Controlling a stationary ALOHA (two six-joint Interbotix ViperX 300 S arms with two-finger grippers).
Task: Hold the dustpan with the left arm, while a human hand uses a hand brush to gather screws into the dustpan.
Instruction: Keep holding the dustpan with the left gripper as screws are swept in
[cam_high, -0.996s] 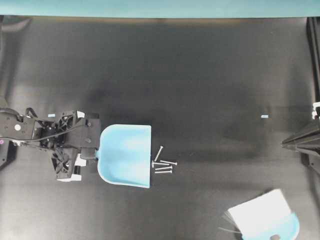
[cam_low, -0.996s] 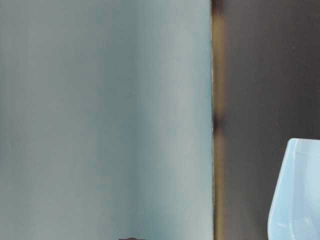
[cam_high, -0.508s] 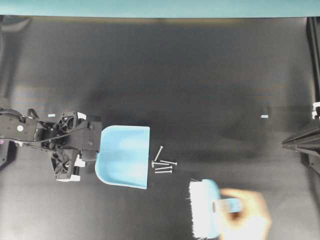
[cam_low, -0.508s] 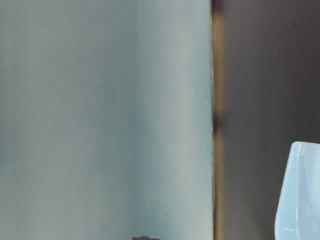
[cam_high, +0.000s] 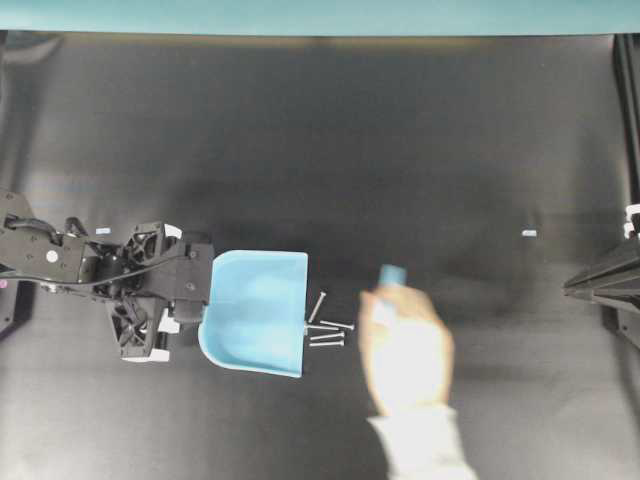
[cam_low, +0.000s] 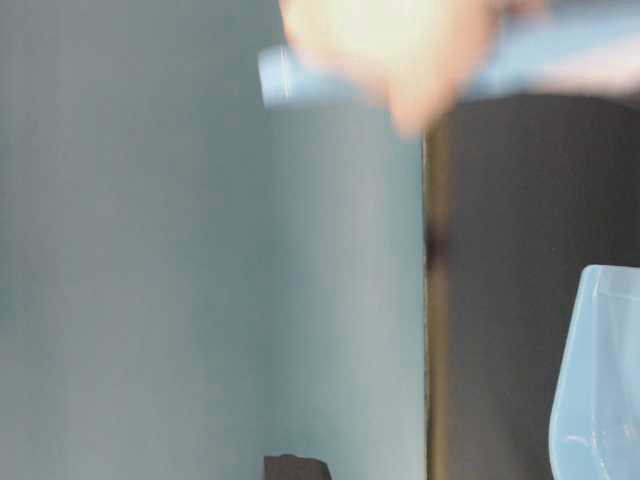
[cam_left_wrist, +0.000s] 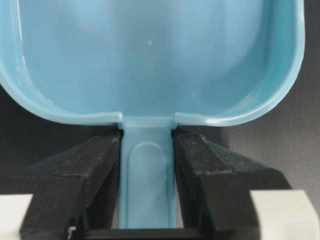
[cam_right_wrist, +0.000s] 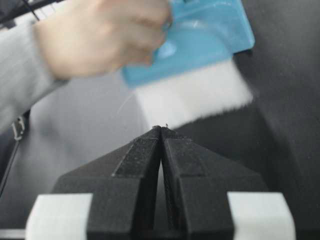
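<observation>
The light blue dustpan (cam_high: 255, 310) lies on the black mat with its open edge facing right. My left gripper (cam_high: 192, 300) is shut on its short handle (cam_left_wrist: 147, 185), one black finger (cam_left_wrist: 95, 160) against each side, and the pan (cam_left_wrist: 150, 55) fills the left wrist view. Several silver screws (cam_high: 328, 328) lie just off the pan's open edge. A blurred human hand (cam_high: 405, 350) with a white sleeve (cam_high: 420, 445) holds the hand brush (cam_high: 392, 274) right of the screws. Its white bristles (cam_right_wrist: 195, 95) hang beyond my right gripper (cam_right_wrist: 161, 129), which is shut and empty at the right edge (cam_high: 570, 286).
A tiny blue speck (cam_high: 529, 233) lies on the mat toward the right, and a small pale speck (cam_high: 103, 231) near the left arm. A teal wall (cam_high: 320, 15) runs along the far edge. The table-level view catches one corner of the pan (cam_low: 600, 400).
The hand with the brush has come up and left from the bottom right to just right of the screws. The dustpan has shifted slightly toward the screws. The right arm has not moved.
</observation>
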